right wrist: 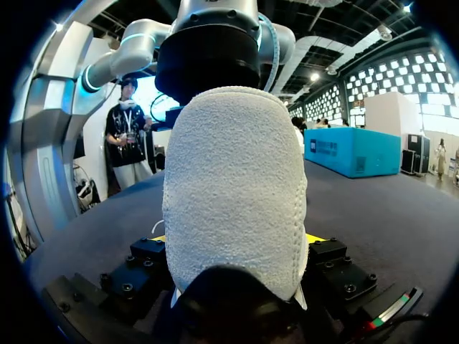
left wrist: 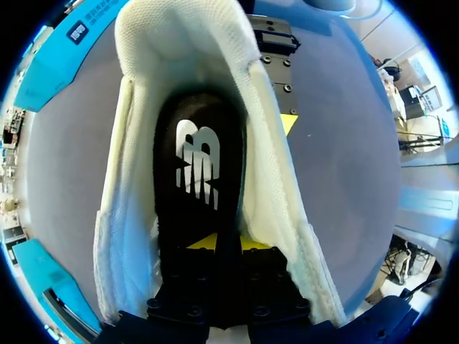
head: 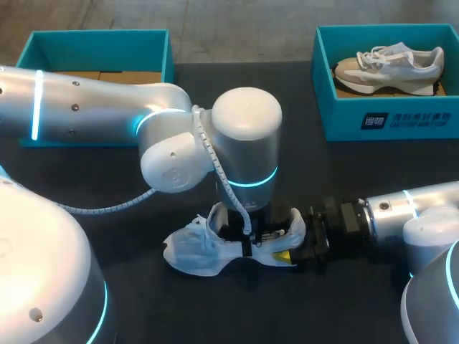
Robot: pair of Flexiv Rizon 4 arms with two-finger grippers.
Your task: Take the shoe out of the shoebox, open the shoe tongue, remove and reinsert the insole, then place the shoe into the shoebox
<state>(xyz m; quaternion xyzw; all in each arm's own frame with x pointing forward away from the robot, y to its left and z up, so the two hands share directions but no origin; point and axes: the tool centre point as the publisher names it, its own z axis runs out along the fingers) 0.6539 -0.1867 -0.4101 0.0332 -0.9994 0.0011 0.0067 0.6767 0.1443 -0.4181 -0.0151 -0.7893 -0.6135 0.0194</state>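
A white shoe [head: 197,251] is seen in the head view near the middle of the desk [head: 358,294]. It lies well apart from the left box [head: 100,49] and the right box [head: 344,118] at the back corners. Only the left wrist view shows the black insole [left wrist: 201,158] inside it. The left gripper [left wrist: 228,244] is lowered onto it, and whether it is clamped there cannot be told. In the right wrist view the heel is held by the right gripper [right wrist: 233,240], jaws set at heel width.
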